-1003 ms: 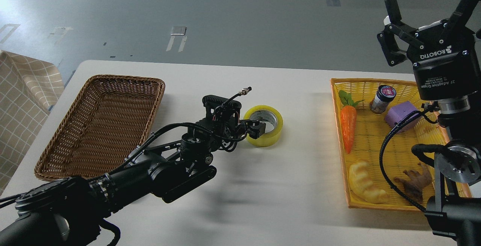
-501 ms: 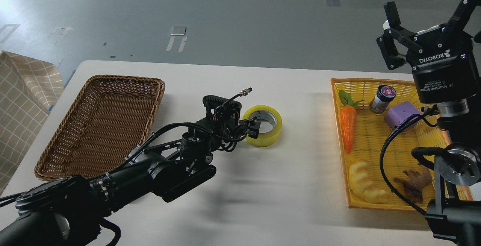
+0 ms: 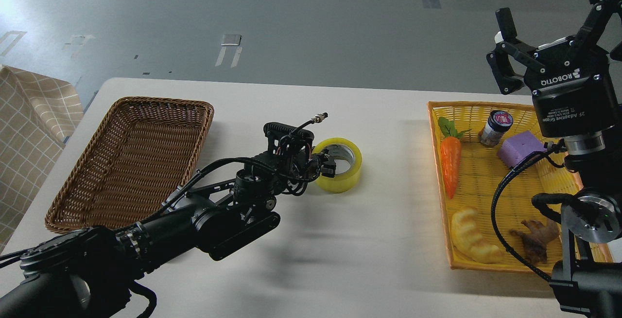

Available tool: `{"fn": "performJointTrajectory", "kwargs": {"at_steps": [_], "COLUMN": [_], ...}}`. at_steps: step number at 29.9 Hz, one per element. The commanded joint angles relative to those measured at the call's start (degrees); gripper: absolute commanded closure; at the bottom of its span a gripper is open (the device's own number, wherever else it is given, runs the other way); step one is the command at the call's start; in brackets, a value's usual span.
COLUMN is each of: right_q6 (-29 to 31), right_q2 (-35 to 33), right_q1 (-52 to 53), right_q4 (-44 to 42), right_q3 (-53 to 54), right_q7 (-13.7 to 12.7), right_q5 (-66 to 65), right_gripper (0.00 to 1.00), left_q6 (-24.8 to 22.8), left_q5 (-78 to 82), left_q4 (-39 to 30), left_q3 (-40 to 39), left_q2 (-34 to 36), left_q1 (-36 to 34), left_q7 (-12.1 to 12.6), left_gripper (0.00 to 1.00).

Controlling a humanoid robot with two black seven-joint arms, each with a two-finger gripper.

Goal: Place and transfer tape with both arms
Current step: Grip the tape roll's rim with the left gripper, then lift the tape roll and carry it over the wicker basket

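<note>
The tape [image 3: 347, 176], a yellow roll with a grey-white core, sits near the middle of the white table [image 3: 369, 250] and looks slightly tilted. My left gripper [image 3: 323, 168] reaches in from the lower left and is shut on the roll's left wall, with one finger inside the core and the other outside. My right gripper [image 3: 549, 16] is open and empty, raised high above the yellow basket [image 3: 478, 105] at the right with its fingers pointing up.
An empty brown wicker basket [image 3: 160, 100] stands at the left. The yellow basket holds a carrot toy [image 3: 450, 160], a small jar [image 3: 494, 127], a purple block [image 3: 519, 149], a croissant toy [image 3: 471, 236] and a brown toy [image 3: 534, 238]. A chequered cloth [image 3: 29, 128] lies beyond the table's left edge.
My left gripper's fingers have closed on the tape's left wall, and the roll has shifted slightly left and tilted. My right gripper has come down a little.
</note>
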Motion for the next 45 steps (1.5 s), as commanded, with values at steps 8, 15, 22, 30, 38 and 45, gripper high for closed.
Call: {"fn": "performJointTrajectory", "kwargs": {"at_steps": [8,15,22,30,38,45], "right_q6": [0.00,0.00,0.00,0.00,0.00,0.00], "right_q2": [0.04,-0.04,-1.54,-4.17,-6.19,-8.31], "right_q1": [-0.20,0.32,0.68,0.85,0.76,0.68], "right_q4": [0.09,0.00,-0.09,-0.88,-1.06,-0.88], "right_q3": [0.09,0.09,0.09,0.18,0.09,0.35], "right_q7": [-0.01,-0.01,-0.01,-0.01,-0.01,-0.01], "right_q5": [0.00,0.00,-0.08,-0.35,-0.52,-0.52], "right_gripper": [0.00,0.00,0.00,0.00,0.00,0.00], "left_q6": [-0.51,0.45,0.81,0.89,0.89,1.94], "left_q5": [-3.66,-7.43,-10.34,-10.78,-12.01,-11.93], "left_q4": [-1.78,-4.32,-10.47,-20.92,-28.75,-30.52], "left_q3": [-0.50,-1.98,-8.92,-13.40,-19.21,-20.10], "left_q2": [0.49,3.82,10.15,27.09,45.11,56.38], "left_q1": [-2.88,-7.19,-8.51,-7.37,1.41,6.51], "left_q7": [-0.03,-1.61,-4.34,-6.26,-9.00,-12.69], "left_gripper": [1.00,1.00,1.00,1.00,1.00,1.00]}}
